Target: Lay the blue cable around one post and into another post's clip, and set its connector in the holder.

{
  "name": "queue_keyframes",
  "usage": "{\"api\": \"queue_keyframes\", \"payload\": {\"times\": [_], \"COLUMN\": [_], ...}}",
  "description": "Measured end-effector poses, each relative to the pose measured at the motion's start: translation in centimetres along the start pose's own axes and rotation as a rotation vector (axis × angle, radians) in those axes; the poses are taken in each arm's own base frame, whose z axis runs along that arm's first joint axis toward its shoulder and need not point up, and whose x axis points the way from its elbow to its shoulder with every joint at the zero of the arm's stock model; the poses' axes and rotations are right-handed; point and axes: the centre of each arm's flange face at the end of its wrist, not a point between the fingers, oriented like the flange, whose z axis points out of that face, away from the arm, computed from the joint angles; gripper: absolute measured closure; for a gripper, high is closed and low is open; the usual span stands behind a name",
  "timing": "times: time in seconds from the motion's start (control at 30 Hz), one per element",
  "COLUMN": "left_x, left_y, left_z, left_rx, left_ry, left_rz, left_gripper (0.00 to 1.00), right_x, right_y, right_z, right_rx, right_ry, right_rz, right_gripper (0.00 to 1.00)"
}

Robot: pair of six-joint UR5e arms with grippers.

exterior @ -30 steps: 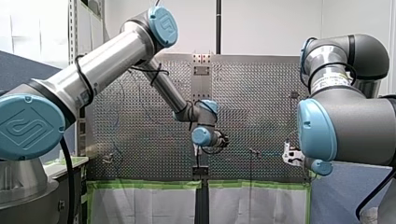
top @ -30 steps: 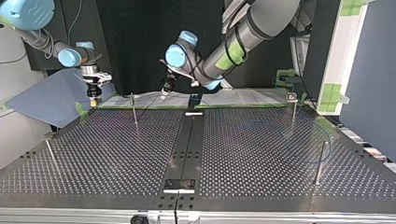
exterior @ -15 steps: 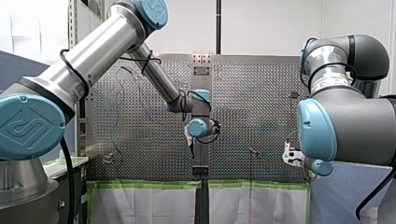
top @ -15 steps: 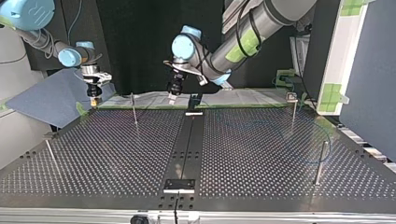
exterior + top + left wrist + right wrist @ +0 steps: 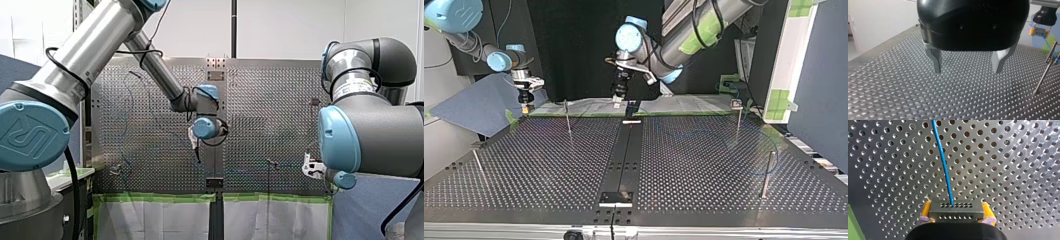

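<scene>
In the right wrist view my right gripper is shut on the black connector, yellow pads on both its sides. The blue cable runs from the connector out over the perforated plate. In the top view that gripper hangs at the table's far left corner. My left gripper is open with nothing between its metal fingers, a little above the plate. It hangs near the far middle of the table, close to a small black fixture. A faint cable loop lies around the posts at the right.
Thin metal posts stand on the plate: one at the far left, one at the far right, one at the near right, one at the near left. A dark strip runs down the middle.
My left arm has swung its gripper towards the top view's right and turned it to point down at the plate. My right arm and the connector have not moved.
</scene>
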Motion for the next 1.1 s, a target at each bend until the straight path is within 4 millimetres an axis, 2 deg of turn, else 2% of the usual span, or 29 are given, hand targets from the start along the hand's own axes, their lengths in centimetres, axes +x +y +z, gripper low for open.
{"api": "queue_keyframes", "payload": {"times": [0.43, 0.73, 0.93, 1.1], "left_x": [-3.2, -5.5, -3.8, -0.7], "left_y": [1.7, 4.2, 6.6, 8.1], "left_z": [-3.6, -5.5, -5.9, -7.0], "left_rx": [-0.027, -0.062, -0.090, -0.105], "left_ry": [-0.031, -0.070, -0.056, -0.018], "left_rz": [-0.007, -0.001, 0.020, 0.038], "left_gripper": [0.00, 0.00, 0.00, 0.00], "right_x": [-0.1, -0.2, -0.2, -0.3], "right_y": [-0.3, -0.7, -0.8, -1.0], "right_z": [0.0, 0.1, 0.1, 0.1], "right_rx": [0.005, 0.018, 0.027, 0.031], "right_ry": [-0.002, -0.002, -0.005, -0.006], "right_rz": [0.001, 0.001, 0.001, 0.001], "right_gripper": [0.81, 0.81, 0.81, 0.81]}}
